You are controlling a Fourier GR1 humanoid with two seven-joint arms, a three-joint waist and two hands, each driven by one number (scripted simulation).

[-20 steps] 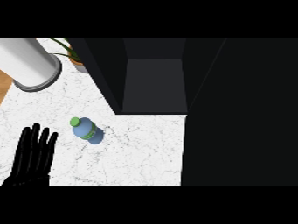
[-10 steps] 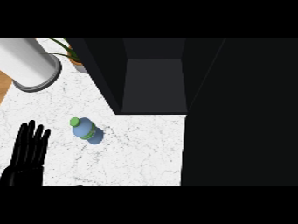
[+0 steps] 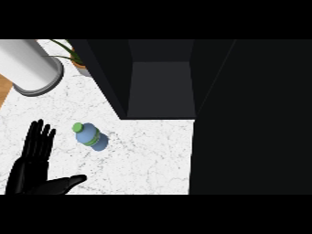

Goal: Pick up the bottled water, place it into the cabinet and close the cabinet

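Slowly the left hand (image 3: 33, 171) had slid up the table (image 3: 145, 155), fingers straight, holding nothing. Just right of its fingertips stood the bottled water (image 3: 88, 135), upright. Further right, the cabinet (image 3: 162, 87) waited open.

White marbled counter (image 3: 138, 160) carried everything. Bottled water (image 3: 88, 135), blue with green cap, stood on it just right of left hand's (image 3: 31, 171) fingertips, not touching. Beyond hand, far-left corner: large white cylinder (image 3: 23, 64) on grey base. Potted plant (image 3: 77, 61) beside cylinder. Dark open cabinet (image 3: 158, 82) sat on counter, up and right of hand.
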